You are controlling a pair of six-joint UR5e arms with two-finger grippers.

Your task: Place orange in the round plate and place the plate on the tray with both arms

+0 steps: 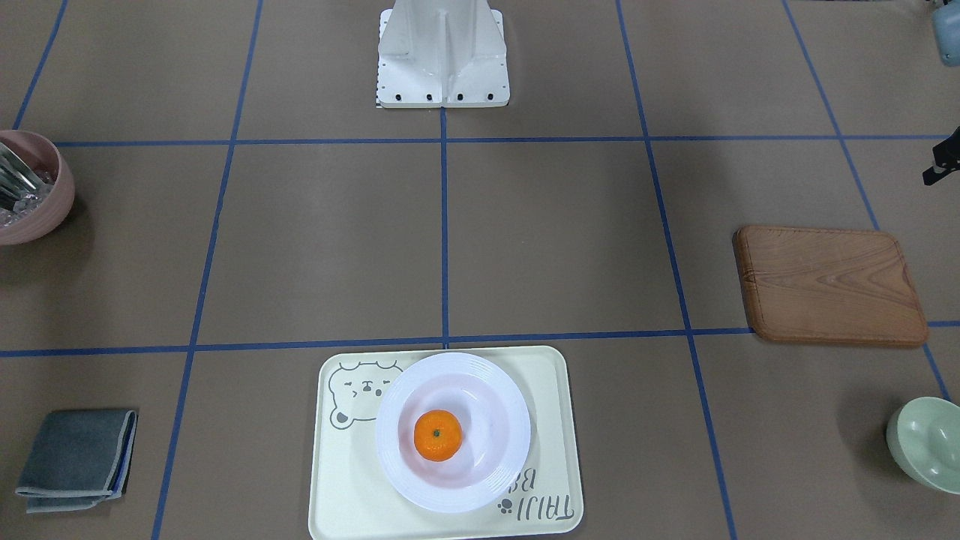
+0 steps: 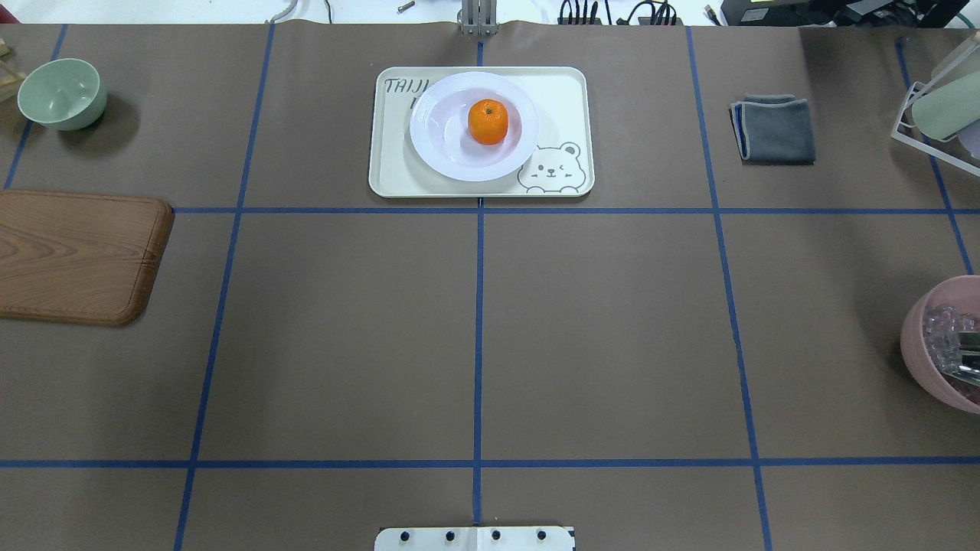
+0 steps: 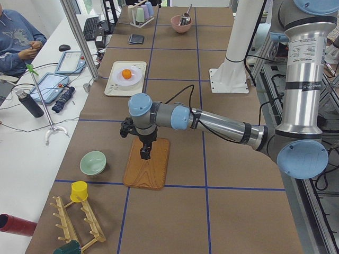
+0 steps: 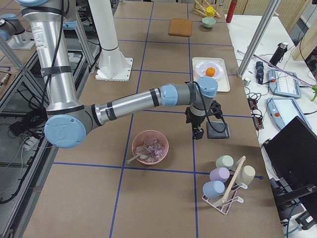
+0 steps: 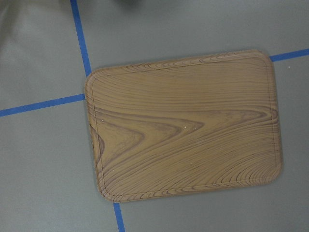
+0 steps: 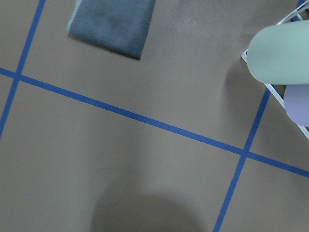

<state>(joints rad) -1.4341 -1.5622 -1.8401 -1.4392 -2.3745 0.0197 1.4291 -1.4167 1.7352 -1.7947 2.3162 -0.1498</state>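
The orange (image 2: 488, 121) lies in the middle of the round plate (image 2: 444, 130). The plate stands on the cream tray (image 2: 563, 99) at the table's far middle, partly covering its lettering. Neither gripper touches them. My left gripper (image 3: 144, 153) hangs above the wooden board (image 3: 151, 166), fingers pointing down; I cannot tell whether it is open or shut. My right gripper (image 4: 198, 133) hangs over bare table beside the grey cloth (image 4: 218, 130); I cannot tell its state either. The wrist views show no fingers.
On the left stand a wooden board (image 2: 76, 256) and a green bowl (image 2: 61, 93). A pink bowl (image 2: 945, 344) with utensils, a folded grey cloth (image 2: 773, 128) and a cup rack (image 2: 942, 107) are on the right. A person (image 3: 18, 42) sits beyond the table's far edge.
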